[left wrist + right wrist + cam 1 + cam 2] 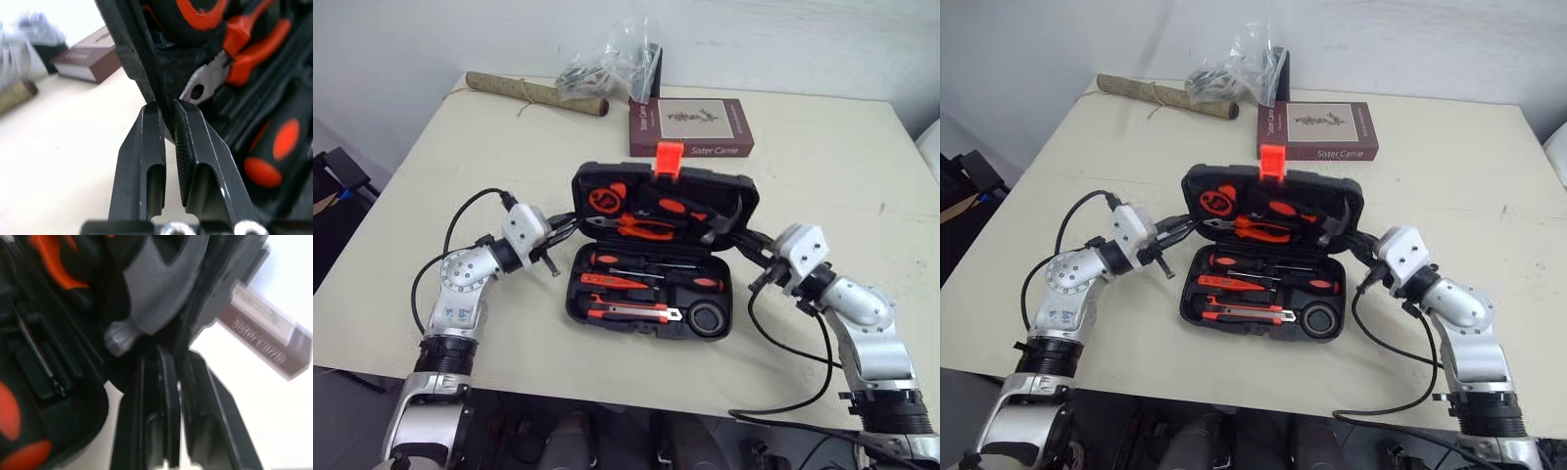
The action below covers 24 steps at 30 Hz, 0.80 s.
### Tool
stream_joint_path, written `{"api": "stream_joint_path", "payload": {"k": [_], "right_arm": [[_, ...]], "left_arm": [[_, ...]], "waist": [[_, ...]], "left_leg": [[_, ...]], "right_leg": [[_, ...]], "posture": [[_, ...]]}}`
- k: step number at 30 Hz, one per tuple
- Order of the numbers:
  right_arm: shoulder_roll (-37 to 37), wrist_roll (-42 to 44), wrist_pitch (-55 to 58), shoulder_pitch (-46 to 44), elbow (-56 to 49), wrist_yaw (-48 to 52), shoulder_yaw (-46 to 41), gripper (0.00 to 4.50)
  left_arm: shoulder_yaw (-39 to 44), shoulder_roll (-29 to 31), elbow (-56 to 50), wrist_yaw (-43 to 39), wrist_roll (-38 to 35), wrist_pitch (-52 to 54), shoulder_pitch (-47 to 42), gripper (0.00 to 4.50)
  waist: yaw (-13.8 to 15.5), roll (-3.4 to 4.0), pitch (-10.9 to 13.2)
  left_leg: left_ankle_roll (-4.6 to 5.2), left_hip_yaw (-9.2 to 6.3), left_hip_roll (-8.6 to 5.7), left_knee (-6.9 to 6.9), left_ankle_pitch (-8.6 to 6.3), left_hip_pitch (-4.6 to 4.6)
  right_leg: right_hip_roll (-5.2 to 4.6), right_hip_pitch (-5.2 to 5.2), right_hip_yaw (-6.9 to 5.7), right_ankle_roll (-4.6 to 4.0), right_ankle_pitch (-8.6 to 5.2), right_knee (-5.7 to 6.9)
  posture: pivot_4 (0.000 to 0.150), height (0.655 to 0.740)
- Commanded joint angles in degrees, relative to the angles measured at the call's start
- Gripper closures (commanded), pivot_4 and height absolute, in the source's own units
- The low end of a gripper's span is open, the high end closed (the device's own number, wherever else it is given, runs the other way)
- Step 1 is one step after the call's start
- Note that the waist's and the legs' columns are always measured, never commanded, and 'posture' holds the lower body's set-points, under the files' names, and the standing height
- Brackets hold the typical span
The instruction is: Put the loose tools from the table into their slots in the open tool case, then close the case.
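The black tool case (576, 294) lies open mid-table, its lid (579, 181) tilted up behind the base. Orange-handled pliers (631, 227) and a grey hammer (720, 220) sit in the lid. Screwdrivers (617, 281), a utility knife (626, 311) and a roll of tape sit in the base. My left gripper (570, 223) is shut on the lid's left rim (122, 39), one finger on each side. My right gripper (744, 240) is shut on the lid's right rim (215, 298), close to the hammer head (156, 293).
A brown book (690, 125) lies just behind the case, near the orange latch (669, 157). A rolled brown bundle (533, 93) and a clear plastic bag (607, 64) are at the far left of the table. Bare tabletop lies on both sides of the case.
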Motion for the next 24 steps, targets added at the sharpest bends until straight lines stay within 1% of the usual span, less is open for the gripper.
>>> {"api": "stream_joint_path", "payload": {"k": [1, 2, 3, 4, 5, 6, 7, 9, 10, 11, 13, 16, 17, 18, 19, 20, 22, 23, 24], "right_arm": [[-4.2, -10.9, -18.4, 1.47, 6.81, -3.17, 0.92, 4.5], [-4.59, -13.26, -22.1, 1.55, 8.37, -5.77, 0.5, 4.5], [-4.99, -13.53, -24.45, 1.97, 9.97, -6.01, 0.97, 3.84], [-5.24, -13.33, -26.06, 2.27, 11.16, -6.08, 1.44, 3.66], [-5.98, -13.76, -27.87, 3.34, 12.38, -6.09, 1.91, 3.33], [-6.59, -14.09, -29.24, 4.1, 13.4, -6.13, 2.32, 2.78], [-7.98, -14.52, -30.78, 5.38, 14.61, -6.33, 1.97, 2.25], [-10.26, -13.49, -31.81, 7.7, 15.99, -6.84, -0.02, 1.15], [-11.31, -11.3, -31.16, 9.1, 15.69, -6.12, -0.94, 0.81], [-11.96, -9.68, -30.67, 9.94, 15.4, -5.67, -1.33, 0.81], [-14.01, -3.21, -27.33, 14.44, 12.16, -2.09, -2.93, 0.81], [-16.35, 7.66, -18.4, 21.33, 4.67, 4.53, -3.93, 0.81], [-17.14, 12.3, -13.73, 23.5, 1.46, 7.55, -3.65, 1.04], [-17.62, 15.38, -10.39, 24.88, -0.78, 9.58, -3.57, 1.3], [-18.69, 18.59, -6.48, 26.8, -3.8, 12.48, -2.99, 1.65], [-19.36, 20.67, -3.56, 28.13, -6.0, 14.56, -2.79, 2.1], [-21.13, 23.36, 3.61, 31.0, -10.95, 17.48, -1.57, 3.17], [-21.78, 23.68, 6.24, 31.94, -13.06, 18.45, -0.93, 3.63], [-22.94, 23.73, 9.43, 32.81, -15.27, 19.57, 0.14, 4.15]], "left_arm": [[0.27, 2.96, 0.95, 0.91, 3.88, -11.94, 2.37, 4.46], [0.11, 3.54, 1.2, 0.81, 4.34, -13.78, 3.43, 4.09], [0.53, 4.4, 0.86, 1.44, 4.94, -15.57, 5.18, 3.62], [0.83, 4.94, 0.6, 2.08, 5.27, -16.77, 6.38, 3.43], [1.96, 6.3, -0.05, 3.06, 5.93, -18.08, 8.68, 3.01], [2.64, 7.27, -0.51, 3.9, 6.4, -18.98, 10.3, 2.54], [4.62, 8.99, -1.31, 4.03, 5.09, -18.12, 13.39, 2.11], [8.45, 12.07, -2.91, 3.32, 0.74, -13.07, 19.2, 2.08], [10.07, 13.22, -3.81, 2.2, -2.13, -10.55, 21.78, 2.08], [10.89, 13.83, -4.6, 1.5, -3.93, -8.9, 23.29, 2.08], [12.93, 15.11, -7.07, 0.02, -8.31, -3.86, 25.13, 2.08], [13.4, 15.76, -10.57, -1.0, -12.07, 3.61, 23.71, 2.08], [12.66, 15.57, -10.94, -0.78, -12.13, 5.57, 21.13, 2.34], [12.16, 15.42, -11.22, -0.61, -12.05, 6.92, 19.36, 2.62], [10.67, 14.63, -10.74, -0.76, -12.02, 9.27, 15.62, 2.94], [9.67, 14.04, -10.39, -0.96, -12.0, 11.03, 13.04, 3.38], [6.05, 11.46, -7.68, -1.86, -11.12, 15.29, 6.08, 4.33], [4.5, 10.23, -6.04, -2.38, -10.28, 16.64, 3.34, 4.5], [2.72, 8.63, -4.19, -4.02, -9.71, 16.21, 0.55, 4.5]], "waist": [[-0.01, 0.0, 0.0], [-0.04, 0.0, 0.0], [-0.05, 0.02, -0.01], [-0.04, 0.03, -0.02], [-0.06, 0.03, -0.02], [-0.13, 0.02, -0.02], [-0.31, 0.02, -0.02], [-0.46, 0.02, -0.01], [-0.47, 0.02, -0.01], [-0.44, 0.03, 0.0], [-0.08, 0.03, 0.0], [0.96, 0.04, 0.0], [1.14, 0.02, -0.01], [1.38, 0.02, -0.01], [1.47, 0.01, -0.01], [1.53, 0.02, -0.01], [1.61, 0.03, -0.01], [1.57, 0.01, -0.03], [1.6, 0.01, -0.03]], "left_leg": [[0.0, 0.0, 0.0, 0.0, 0.0, 0.04], [0.0, 0.0, 0.01, 0.01, 0.0, 0.08], [0.0, 0.01, 0.01, -0.01, 0.0, 0.16], [0.0, 0.01, 0.0, -0.02, 0.0, 0.2], [0.0, 0.01, 0.01, -0.04, 0.0, 0.24], [0.0, 0.0, 0.02, -0.08, 0.0, 0.29], [0.01, 0.0, 0.06, -0.15, -0.01, 0.38], [0.02, 0.03, 0.09, -0.32, -0.03, 0.76], [0.02, -0.03, 0.11, -0.4, -0.04, 0.93], [0.02, -0.03, 0.13, -0.42, -0.05, 1.0], [0.03, -0.06, 0.12, -0.41, -0.05, 1.07], [0.09, -0.25, 0.07, -0.4, -0.09, 1.12], [0.11, -0.25, 0.06, -0.41, -0.1, 1.12], [0.11, -0.25, 0.06, -0.41, -0.11, 1.18], [0.12, -0.25, 0.05, -0.41, -0.11, 1.23], [0.13, -0.26, 0.05, -0.4, -0.12, 1.28], [0.16, -0.26, 0.03, -0.44, -0.18, 1.57], [0.18, -0.26, 0.02, -0.47, -0.24, 1.75], [0.16, -0.26, 0.02, -0.46, -0.28, 1.8]], "right_leg": [[-0.01, 0.04, 0.0, 0.0, 0.0, -0.07], [-0.01, 0.07, 0.0, 0.0, 0.0, -0.09], [-0.03, 0.11, 0.01, 0.0, 0.0, -0.14], [-0.04, 0.14, 0.01, 0.0, 0.0, -0.15], [-0.04, 0.18, 0.01, 0.0, 0.0, -0.13], [-0.03, 0.24, 0.0, 0.0, 0.0, -0.13], [-0.01, 0.36, -0.01, 0.0, 0.0, -0.14], [-0.01, 0.71, 0.0, -0.01, -0.01, -0.46], [-0.01, 0.94, -0.06, -0.02, -0.01, -0.61], [-0.01, 1.0, -0.05, -0.04, -0.02, -0.66], [-0.05, 1.1, -0.03, -0.04, -0.02, -0.65], [-0.12, 1.27, -0.12, -0.04, -0.03, -0.7], [-0.12, 1.31, -0.12, -0.04, -0.02, -0.73], [-0.11, 1.4, -0.12, -0.04, -0.02, -0.76], [-0.11, 1.46, -0.14, -0.04, -0.02, -0.76], [-0.11, 1.53, -0.17, -0.04, -0.02, -0.78], [-0.09, 1.84, -0.2, -0.04, -0.02, -0.87], [-0.09, 2.01, -0.2, -0.04, -0.02, -0.89], [-0.07, 2.06, -0.21, -0.04, -0.02, -0.92]], "posture": [[0.15, 0.74], [0.15, 0.74], [0.15, 0.74], [0.15, 0.74], [0.15, 0.74], [0.15, 0.74], [0.15, 0.74], [0.15, 0.74], [0.15, 0.74], [0.15, 0.74], [0.15, 0.74], [0.15, 0.74], [0.15, 0.74], [0.15, 0.74], [0.15, 0.74], [0.15, 0.74], [0.15, 0.74], [0.15, 0.74], [0.15, 0.74]]}}
